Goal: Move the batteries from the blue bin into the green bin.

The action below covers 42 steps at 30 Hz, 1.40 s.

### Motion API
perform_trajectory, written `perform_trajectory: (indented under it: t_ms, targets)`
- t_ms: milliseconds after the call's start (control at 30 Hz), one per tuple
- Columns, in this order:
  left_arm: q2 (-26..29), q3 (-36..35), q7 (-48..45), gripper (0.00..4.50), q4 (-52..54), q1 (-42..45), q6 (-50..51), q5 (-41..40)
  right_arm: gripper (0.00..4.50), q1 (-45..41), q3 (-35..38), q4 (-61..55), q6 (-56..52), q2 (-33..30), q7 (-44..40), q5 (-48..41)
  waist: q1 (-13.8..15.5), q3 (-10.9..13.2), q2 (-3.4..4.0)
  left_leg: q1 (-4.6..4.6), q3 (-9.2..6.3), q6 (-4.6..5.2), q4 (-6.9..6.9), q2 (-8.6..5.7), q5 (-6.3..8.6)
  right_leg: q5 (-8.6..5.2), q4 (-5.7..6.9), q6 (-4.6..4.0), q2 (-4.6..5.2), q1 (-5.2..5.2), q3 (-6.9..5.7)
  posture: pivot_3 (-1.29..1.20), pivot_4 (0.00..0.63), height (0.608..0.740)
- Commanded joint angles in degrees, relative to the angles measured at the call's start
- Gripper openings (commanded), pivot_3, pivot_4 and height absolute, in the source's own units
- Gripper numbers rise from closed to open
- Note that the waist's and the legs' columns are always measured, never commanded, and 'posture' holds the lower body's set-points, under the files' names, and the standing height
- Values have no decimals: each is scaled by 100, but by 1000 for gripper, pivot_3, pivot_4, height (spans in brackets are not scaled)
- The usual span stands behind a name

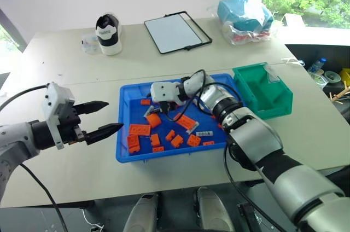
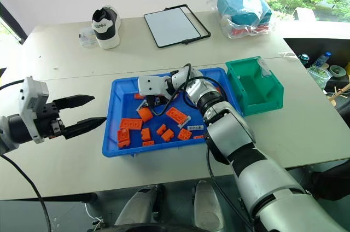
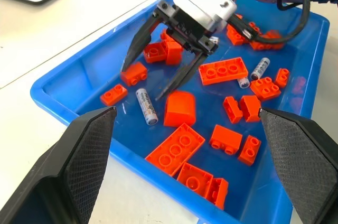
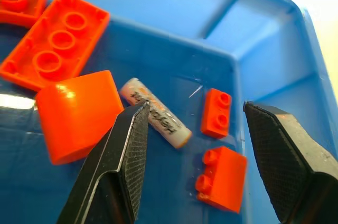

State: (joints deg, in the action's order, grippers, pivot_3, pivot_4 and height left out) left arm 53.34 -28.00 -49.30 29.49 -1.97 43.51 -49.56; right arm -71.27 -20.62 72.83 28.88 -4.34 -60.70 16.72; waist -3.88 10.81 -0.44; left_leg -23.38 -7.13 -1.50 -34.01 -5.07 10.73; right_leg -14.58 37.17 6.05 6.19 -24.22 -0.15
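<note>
The blue bin (image 1: 124, 133) on the desk (image 1: 71, 172) holds orange bricks (image 3: 175, 147) and batteries (image 3: 147, 106). Beside it the left gripper (image 1: 104, 117) hovers, fingers spread. Inside it the right gripper (image 3: 158, 65) straddles one battery, fingers spread. Beyond it sits the green bin (image 1: 262, 91).

Orange bricks (image 3: 179, 108) crowding battery (image 3: 147, 106) — both sides

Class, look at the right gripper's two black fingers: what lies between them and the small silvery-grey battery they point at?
Two small orange bricks: in the right wrist view, they separate the open right gripper's right-hand finger from the battery.
</note>
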Motion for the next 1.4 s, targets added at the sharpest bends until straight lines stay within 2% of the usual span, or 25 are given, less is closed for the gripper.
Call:
perform_trajectory:
  t_ms: [33,667,733,833,1167,1400]
  targets:
    - [-3,-136,79,4500,153,105,-13,-133,2892,14,-41,-47,203,94,-85,60,-4,0,0,0,0,0,0,0,0,0,0,0,0,0,0,0,150,731]
    - [-40,7,280,4500,112,371,-55,-141,2892,64,-603,121,238,186,228,802,-10,-6,-5,19,0,-3,0,12,-1,2,4,-4,-17,15,4,0,150,731]
    - [-53,21,299,4500,115,389,-60,-136,2375,46,-632,139,230,198,262,850,-8,-7,-6,22,0,-3,0,14,0,1,4,-4,-19,18,5,0,150,731]
    - [-68,42,327,4500,122,407,-71,-130,1149,17,-665,159,174,216,351,908,-6,-8,-8,23,-1,-3,0,15,0,1,4,-5,-21,19,5,0,150,731]
    - [-96,118,316,4500,56,462,-116,-59,1149,-2,-650,180,171,187,348,938,-5,-7,-8,19,0,-6,-1,16,-1,2,4,-5,-23,15,8,0,150,731]
    - [-58,176,161,4500,-101,399,-178,92,1149,-110,-169,1,-164,246,141,427,-5,-7,-8,18,0,-6,-1,16,-1,2,4,-5,-23,15,8,0,150,731]
